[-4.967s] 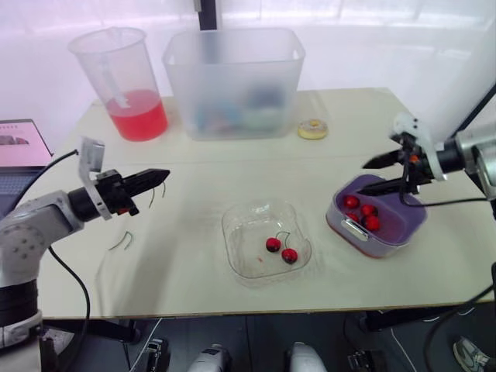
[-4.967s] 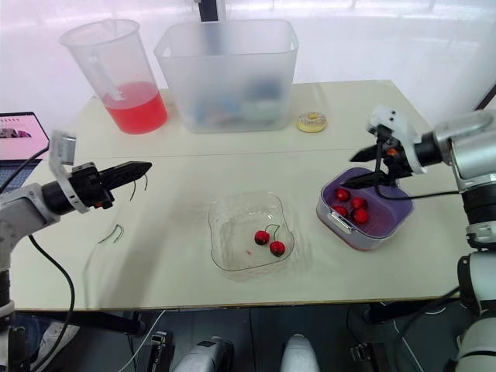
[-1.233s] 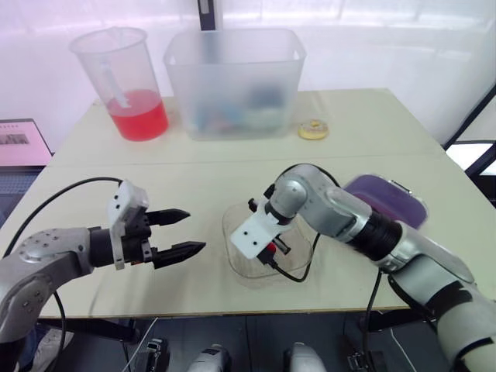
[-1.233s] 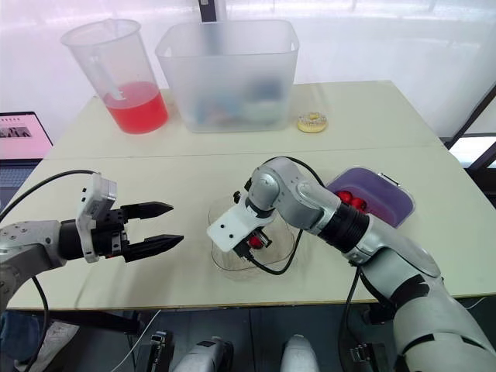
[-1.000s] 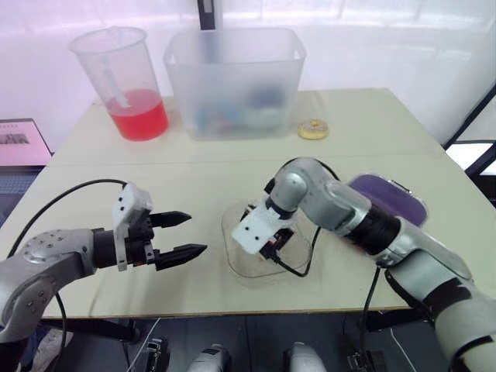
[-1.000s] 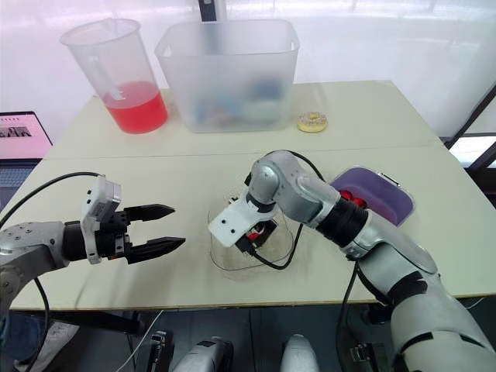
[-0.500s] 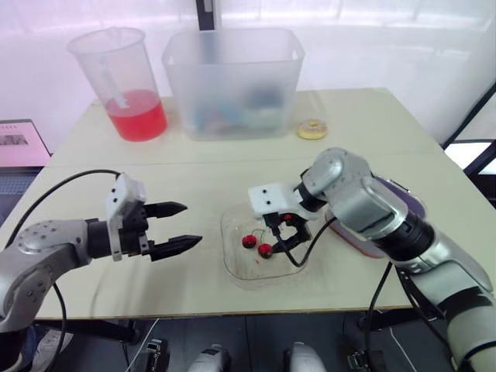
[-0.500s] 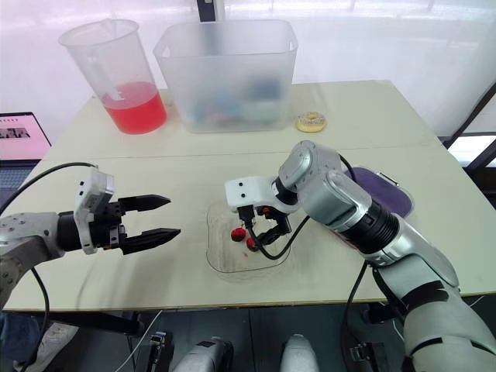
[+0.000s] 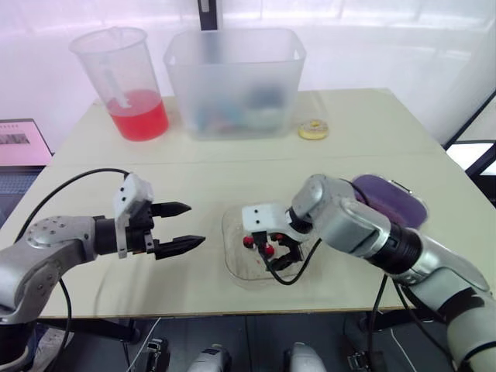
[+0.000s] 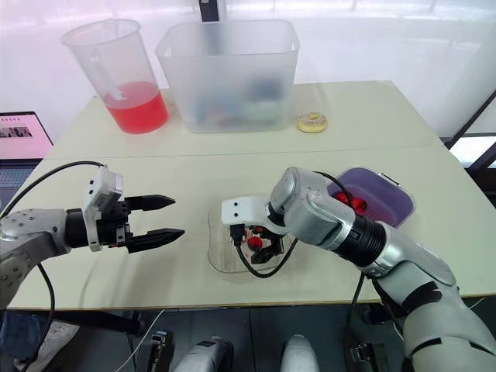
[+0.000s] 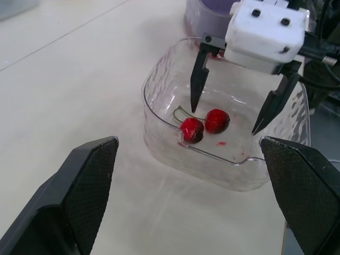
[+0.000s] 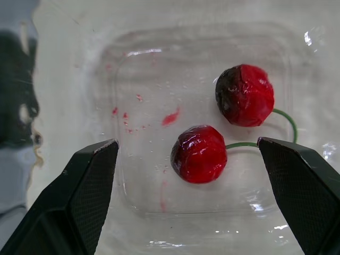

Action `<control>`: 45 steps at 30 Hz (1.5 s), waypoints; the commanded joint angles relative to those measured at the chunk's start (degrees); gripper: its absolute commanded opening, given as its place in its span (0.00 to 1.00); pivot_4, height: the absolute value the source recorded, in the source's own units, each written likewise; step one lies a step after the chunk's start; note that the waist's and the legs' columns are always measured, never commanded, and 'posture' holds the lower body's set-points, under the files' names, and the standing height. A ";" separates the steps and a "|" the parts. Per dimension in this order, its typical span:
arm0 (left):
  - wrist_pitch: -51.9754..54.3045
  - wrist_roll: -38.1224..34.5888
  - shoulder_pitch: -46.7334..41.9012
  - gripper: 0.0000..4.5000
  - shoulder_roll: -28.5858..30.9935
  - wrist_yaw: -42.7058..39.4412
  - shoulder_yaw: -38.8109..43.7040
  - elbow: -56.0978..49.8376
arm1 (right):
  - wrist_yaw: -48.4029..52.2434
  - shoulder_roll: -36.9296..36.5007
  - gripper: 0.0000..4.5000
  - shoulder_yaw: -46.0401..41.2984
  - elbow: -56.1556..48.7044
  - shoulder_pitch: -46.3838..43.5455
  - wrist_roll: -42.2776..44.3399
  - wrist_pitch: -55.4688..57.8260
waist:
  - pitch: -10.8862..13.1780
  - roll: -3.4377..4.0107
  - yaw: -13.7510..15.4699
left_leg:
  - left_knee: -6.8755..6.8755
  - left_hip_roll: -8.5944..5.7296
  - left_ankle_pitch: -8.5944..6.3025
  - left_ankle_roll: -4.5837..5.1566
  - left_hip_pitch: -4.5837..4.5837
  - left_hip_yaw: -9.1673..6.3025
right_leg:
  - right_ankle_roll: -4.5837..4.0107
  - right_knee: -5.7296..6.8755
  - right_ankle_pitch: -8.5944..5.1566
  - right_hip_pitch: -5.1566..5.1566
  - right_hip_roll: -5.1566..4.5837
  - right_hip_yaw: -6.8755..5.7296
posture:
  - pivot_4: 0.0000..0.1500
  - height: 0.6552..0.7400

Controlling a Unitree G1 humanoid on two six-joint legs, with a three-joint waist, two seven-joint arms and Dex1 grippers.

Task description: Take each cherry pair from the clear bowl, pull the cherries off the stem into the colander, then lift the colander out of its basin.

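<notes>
The clear bowl (image 9: 267, 263) sits near the table's front edge, with one cherry pair (image 11: 204, 125) on a green stem inside it. My right gripper (image 11: 224, 119) points down into the bowl, open. Its fingers stand either side of the two cherries (image 12: 199, 153) without touching them. My left gripper (image 9: 195, 224) hovers open above the table to the left of the bowl, pointing at it, with nothing in it. To the right, behind my right arm, is the purple colander in its basin (image 10: 384, 198) with red cherries (image 10: 350, 202) in it.
At the back of the table are a jug of red liquid (image 9: 124, 81), a large frosted tub (image 9: 232, 81) and a small yellow ring (image 9: 312, 129). A laptop (image 9: 19, 143) lies off the table's left edge. Bare tabletop lies between the bowl and the tub.
My right gripper has moved from the purple colander to the bowl, turned at the wrist and come down lower around the cherry pair. The left gripper has kept about the same place, but has opened.
</notes>
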 commanded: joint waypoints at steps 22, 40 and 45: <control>0.75 -1.36 0.42 1.00 0.46 1.08 2.87 -1.27 | 3.36 -3.99 0.12 -5.95 -0.92 -1.12 7.04 -11.31 | 0.00 0.00 0.09 | 0.01 0.00 0.00 0.00 0.00 -0.01 | 0.00 -0.02 0.00 0.02 0.01 -0.01 | 1.00 1.00; 11.42 -30.62 -25.41 1.00 -16.48 26.11 7.96 11.78 | -21.47 -3.57 0.12 -26.70 4.69 -0.24 -6.62 -63.84 | -0.04 -0.11 -0.03 | 0.13 -0.03 0.00 0.00 0.00 0.00 | 0.01 0.09 0.00 0.08 -0.03 -0.04 | 1.00 1.00; 13.54 -28.37 -32.42 1.00 -18.25 28.68 3.91 17.77 | -28.13 -1.78 0.12 -26.34 6.77 -0.23 -12.99 -71.06 | -0.04 -0.10 -0.10 | 0.08 -0.02 0.00 0.00 0.00 0.00 | 0.01 0.16 0.00 0.06 0.04 -0.05 | 1.00 1.00</control>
